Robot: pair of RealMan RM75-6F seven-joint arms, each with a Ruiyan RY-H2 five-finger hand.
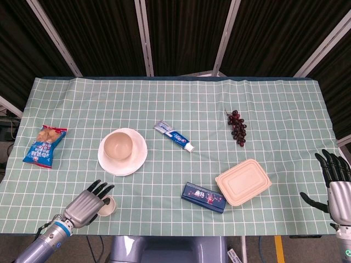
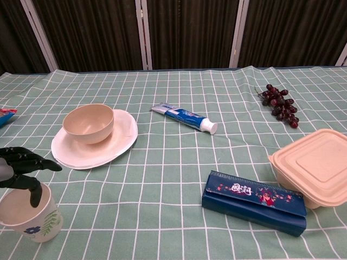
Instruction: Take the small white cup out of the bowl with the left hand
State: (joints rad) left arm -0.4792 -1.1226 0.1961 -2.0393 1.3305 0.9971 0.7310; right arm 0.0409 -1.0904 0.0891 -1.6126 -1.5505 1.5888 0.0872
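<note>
Left hand (image 2: 19, 168), fingers loosely curled over the rim, is rested on the upright small white floral cup (image 2: 30, 214) near the table's front-left corner.

Head view high, looking down, chest view low, nearer, both sharing bowl (image 1: 119, 146) (image 2: 88, 123)

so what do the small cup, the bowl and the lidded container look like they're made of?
Small white cup: probably glazed ceramic or plastic; smooth, with a printed blue flower and green leaves.
Bowl: matte beige, likely plastic or wheat-straw composite; no shine.
Lidded container: matte beige, moulded rim, looks like pulp fibre or plastic.
</note>
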